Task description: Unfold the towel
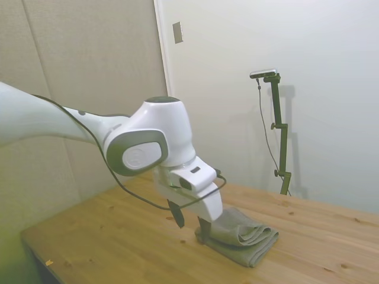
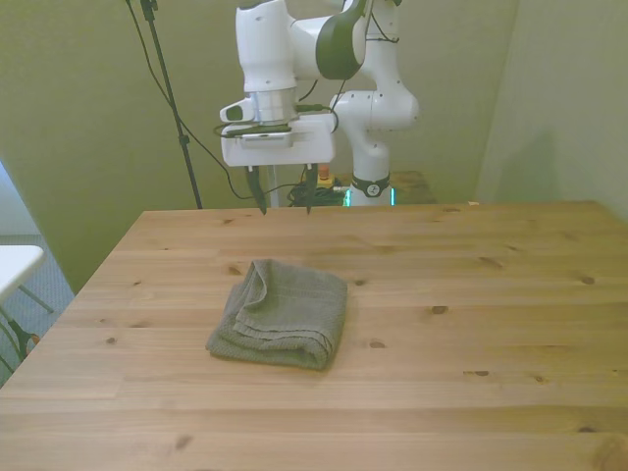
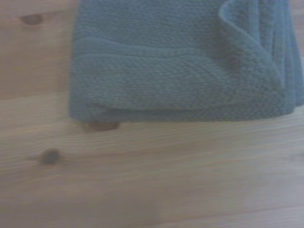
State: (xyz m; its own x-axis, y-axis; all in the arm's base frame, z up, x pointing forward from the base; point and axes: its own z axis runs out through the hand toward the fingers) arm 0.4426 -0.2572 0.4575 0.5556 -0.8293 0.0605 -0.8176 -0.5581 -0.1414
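The towel [image 2: 285, 314] lies folded in layers on the wooden table [image 2: 471, 324], grey-olive and thick, with one corner curled up at the front view's left. It also shows in the side view, where the towel [image 1: 244, 236] has its stacked folds facing the camera, and up close in the wrist view, where the towel [image 3: 180, 61] has a folded edge on the wood. My gripper [image 2: 285, 203] hangs over the table beyond the towel's far edge, not touching it. In the side view the gripper [image 1: 190, 223] is low, beside the towel's end. Its fingers are open with nothing between them.
Bare wood with dark knots [image 3: 50, 156] surrounds the towel on all sides. A wall [image 2: 559, 98] stands close behind the table at the front view's right. A white surface edge [image 2: 15, 265] sits off the table at the front view's left.
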